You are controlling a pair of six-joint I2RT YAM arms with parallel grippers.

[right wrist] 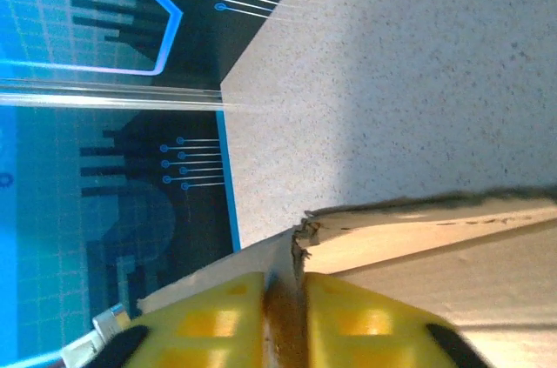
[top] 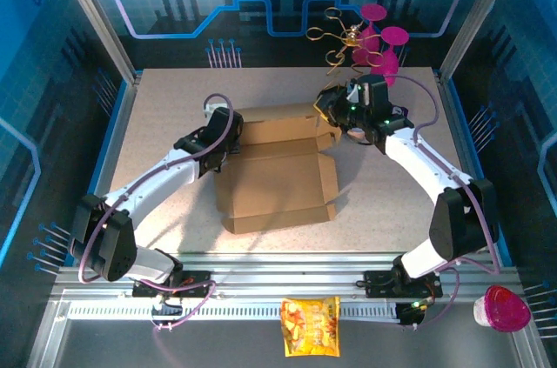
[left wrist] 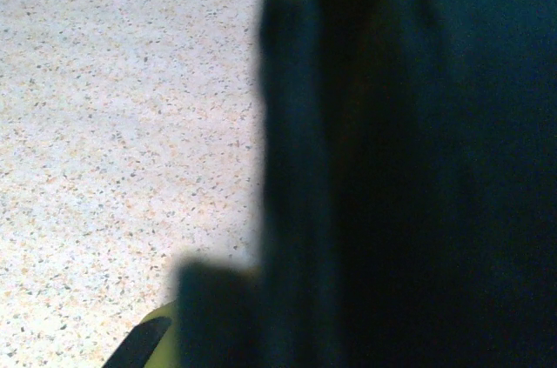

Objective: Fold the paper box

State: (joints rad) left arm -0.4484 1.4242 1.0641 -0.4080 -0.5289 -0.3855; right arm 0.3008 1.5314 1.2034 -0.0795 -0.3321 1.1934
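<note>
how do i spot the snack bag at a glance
Start at the metal ledge along the near edge of the table. The snack bag lies flat at its middle: a yellow-orange packet, unlike the pink cup at the right end.
</note>
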